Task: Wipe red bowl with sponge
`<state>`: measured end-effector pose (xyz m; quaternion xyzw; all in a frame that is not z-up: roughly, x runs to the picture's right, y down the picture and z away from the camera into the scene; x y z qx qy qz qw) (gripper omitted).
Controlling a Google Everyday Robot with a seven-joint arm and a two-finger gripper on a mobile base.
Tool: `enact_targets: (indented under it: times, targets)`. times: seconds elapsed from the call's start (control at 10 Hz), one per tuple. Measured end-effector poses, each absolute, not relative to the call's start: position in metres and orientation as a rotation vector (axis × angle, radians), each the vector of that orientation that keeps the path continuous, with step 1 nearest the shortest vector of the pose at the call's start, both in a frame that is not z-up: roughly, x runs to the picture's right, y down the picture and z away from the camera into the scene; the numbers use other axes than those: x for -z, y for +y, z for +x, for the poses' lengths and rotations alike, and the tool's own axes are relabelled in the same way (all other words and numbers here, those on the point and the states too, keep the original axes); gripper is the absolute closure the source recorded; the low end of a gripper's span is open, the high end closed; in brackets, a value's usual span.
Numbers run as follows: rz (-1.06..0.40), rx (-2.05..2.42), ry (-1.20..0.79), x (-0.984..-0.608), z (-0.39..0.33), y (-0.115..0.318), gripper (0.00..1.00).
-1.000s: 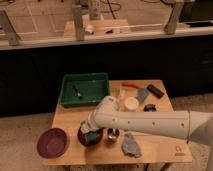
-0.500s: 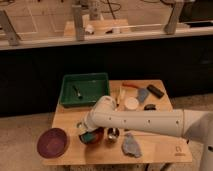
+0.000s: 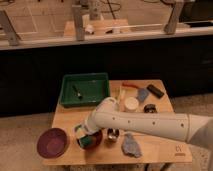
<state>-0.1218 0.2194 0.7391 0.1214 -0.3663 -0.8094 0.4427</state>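
Pincer (image 3: 84, 137) grips sponge (image 3: 81, 141) inside red bowl (image 3: 96, 142); table-corner marking (image 3: 178, 148) unreadable.

On the desk (image 3: 65, 118), the tray (image 3: 67, 95) sits at the far left. The plate (image 3: 51, 141) lies at the near left corner, with the bowl (image 3: 95, 143) just right of it. The end effector (image 3: 85, 136) and sponge (image 3: 81, 142) are over the bowl's left side. The rag (image 3: 131, 145) lies right of the bowl, and the pad (image 3: 142, 94) lies far right

Lab, metal railings (image 3: 78, 22), pincer (image 3: 84, 136) at red bowl (image 3: 96, 141)
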Motion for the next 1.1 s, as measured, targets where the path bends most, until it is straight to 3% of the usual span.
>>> enact_targets:
  times: [1.1]
  targets:
    - [0.173, 2.045, -0.788, -0.749, -0.094, 0.207, 1.00]
